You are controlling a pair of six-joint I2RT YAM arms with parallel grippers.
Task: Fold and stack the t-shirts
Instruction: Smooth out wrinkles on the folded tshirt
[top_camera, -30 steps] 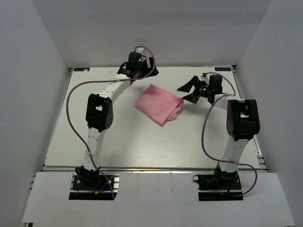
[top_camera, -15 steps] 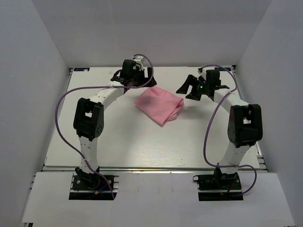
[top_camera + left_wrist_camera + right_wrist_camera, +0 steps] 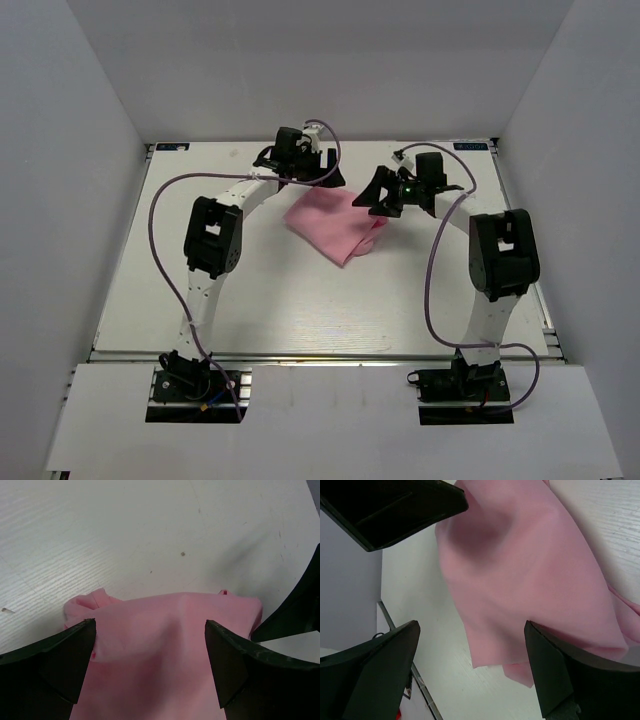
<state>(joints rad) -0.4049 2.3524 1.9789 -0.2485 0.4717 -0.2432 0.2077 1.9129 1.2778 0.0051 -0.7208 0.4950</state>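
The pink t-shirt (image 3: pixel 332 226) lies folded in a rough diamond at the back middle of the table. My left gripper (image 3: pixel 328 181) is open and hangs just over the shirt's far edge; in the left wrist view the pink cloth (image 3: pixel 165 640) fills the space between the spread fingers (image 3: pixel 55 665). My right gripper (image 3: pixel 377 198) is open over the shirt's right corner. In the right wrist view the shirt (image 3: pixel 530 570) lies ahead of the fingers (image 3: pixel 580 680), with layered edges showing at its corner. Neither gripper holds anything.
The white table (image 3: pixel 250 290) has a metal rim at the front and sides. White walls enclose it on three sides. The two grippers are close together; a left finger (image 3: pixel 395 505) shows in the right wrist view.
Both grippers have moved in toward the shirt: the left from the back edge onto its far edge, the right leftward to its right corner. The shirt has not moved.
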